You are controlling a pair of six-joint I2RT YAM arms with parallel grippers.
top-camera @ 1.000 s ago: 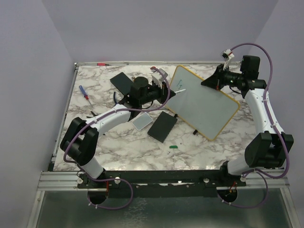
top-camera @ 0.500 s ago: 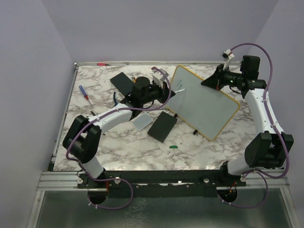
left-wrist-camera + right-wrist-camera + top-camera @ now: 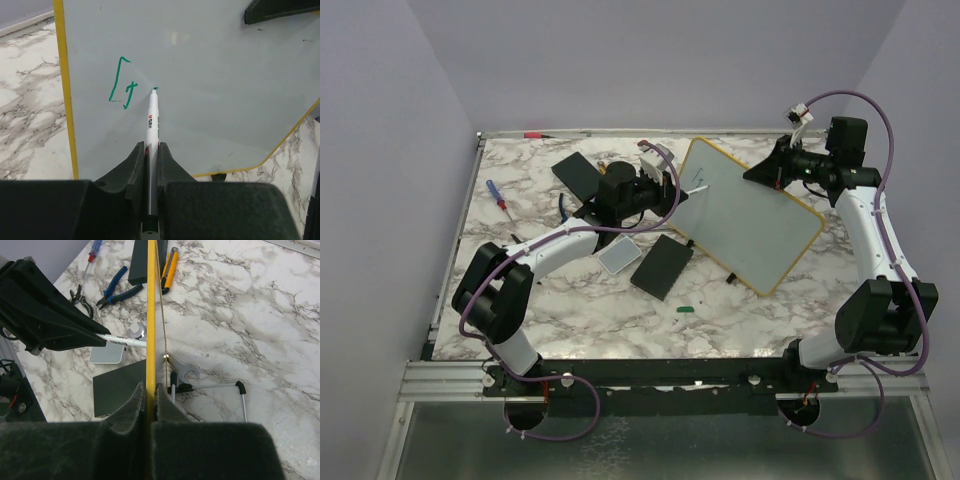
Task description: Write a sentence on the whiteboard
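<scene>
The whiteboard [image 3: 745, 215], white with a yellow rim, is held tilted up off the marble table. My right gripper [image 3: 760, 172] is shut on its far rim, seen edge-on as a yellow strip [image 3: 150, 315] between the fingers. My left gripper [image 3: 665, 185] is shut on a white marker [image 3: 151, 125] whose green tip touches the board face [image 3: 200, 75]. The sentence [image 3: 121, 84] is a few green strokes near the board's left rim, just left of the tip. The left gripper [image 3: 150, 155] and marker [image 3: 120, 340] also show in the right wrist view.
Two black slabs [image 3: 662, 266] [image 3: 577, 171], a small pale pad [image 3: 618, 257], a green cap [image 3: 686, 309] and a red-blue screwdriver [image 3: 497, 194] lie on the table. Pliers [image 3: 116, 290], a yellow-handled tool [image 3: 170, 267] and a wrench [image 3: 186, 374] lie beside the board.
The left gripper has shifted slightly along the board with the marker. The right arm and board have not moved.
</scene>
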